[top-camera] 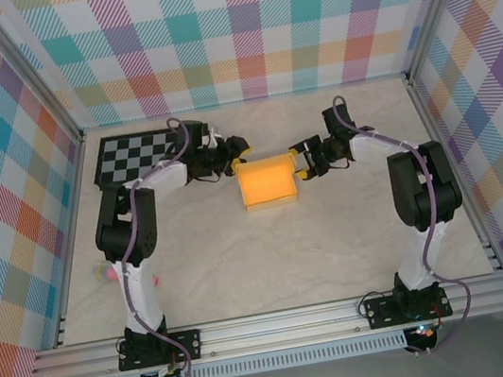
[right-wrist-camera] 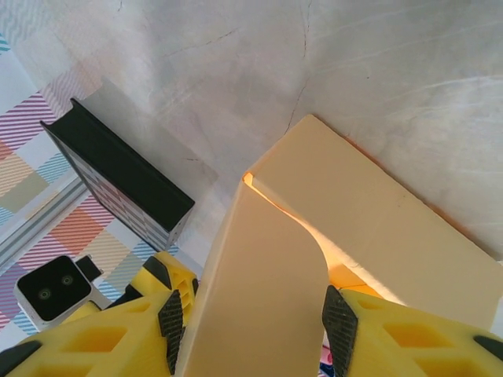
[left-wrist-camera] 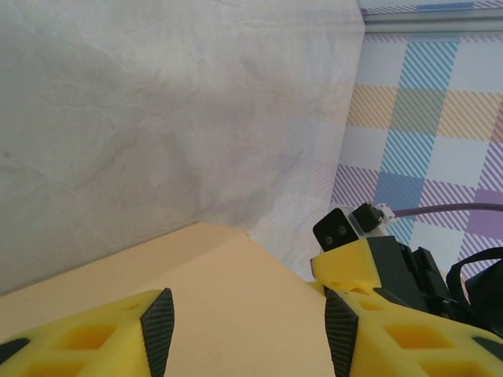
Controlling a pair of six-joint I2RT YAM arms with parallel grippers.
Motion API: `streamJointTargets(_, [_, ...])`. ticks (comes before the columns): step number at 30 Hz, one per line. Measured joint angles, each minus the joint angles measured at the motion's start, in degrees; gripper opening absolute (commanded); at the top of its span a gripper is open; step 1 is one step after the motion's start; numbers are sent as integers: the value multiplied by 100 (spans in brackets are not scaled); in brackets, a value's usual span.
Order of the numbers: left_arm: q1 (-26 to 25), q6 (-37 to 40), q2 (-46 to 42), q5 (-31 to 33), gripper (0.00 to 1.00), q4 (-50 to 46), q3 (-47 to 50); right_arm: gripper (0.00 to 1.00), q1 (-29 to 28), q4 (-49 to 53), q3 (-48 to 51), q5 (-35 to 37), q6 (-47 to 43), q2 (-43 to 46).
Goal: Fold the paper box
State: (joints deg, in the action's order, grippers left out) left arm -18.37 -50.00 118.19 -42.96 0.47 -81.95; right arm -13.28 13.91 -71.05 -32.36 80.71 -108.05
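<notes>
Paper box point(top-camera: 267, 183) right of checkerboard point(top-camera: 136, 156)

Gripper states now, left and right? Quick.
Left gripper: open, at the paper box.
Right gripper: jaws straddle its flap; grip cannot be told.

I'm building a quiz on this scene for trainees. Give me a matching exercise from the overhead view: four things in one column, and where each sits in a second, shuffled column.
Things:
1. paper box
2. checkerboard
3. left gripper
4. right gripper

Places:
A. far left part of the table
B. at the box's right side
C. around the middle of the table
D. at the box's far left corner

Pairs: 1-C, 2-A, 3-D, 4-B
</notes>
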Motion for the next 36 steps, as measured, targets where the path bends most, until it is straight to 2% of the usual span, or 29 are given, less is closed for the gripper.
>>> streamJointTargets(6, [282, 656, -361, 162, 63, -1082, 0, 60, 87, 146, -4, -2, -234, 11])
streamJointTargets(10, [599, 1220, -734, 291, 66, -1897, -9, 62, 369, 686, -160, 42, -1008, 92])
streamJointTargets(16, [964, 1939, -1268, 498, 61, -3042, -55, 61, 874, 1622, -673, 444, -3062, 527])
streamJointTargets(23, [953, 2457, -1731, 223, 60, -4050, -120, 62, 868, 2739, -1679, 450, -5600, 723])
streamJointTargets(26, [901, 2734, -1799, -79, 65, -4273, -120, 67, 835, 2769, -1403, 293, -6649, 979])
streamJointTargets(29, [857, 3082, -1818, -372, 71, -4371, -149, 76, 835, 2465, -516, 9, -7757, 1650])
streamJointTargets(30, [835, 3174, -1818, -422, 72, -4374, -166, 77, 835, 2402, -295, -70, -8048, 1864])
streamJointTargets(32, [791, 3239, -1818, -461, 72, -4293, -197, 74, 828, 2317, -236, -271, -8406, 1982])
streamJointTargets(36, [619, 3257, -1749, -422, 74, -3801, -306, 67, 682, 2011, -719, -529, -8603, 1467])
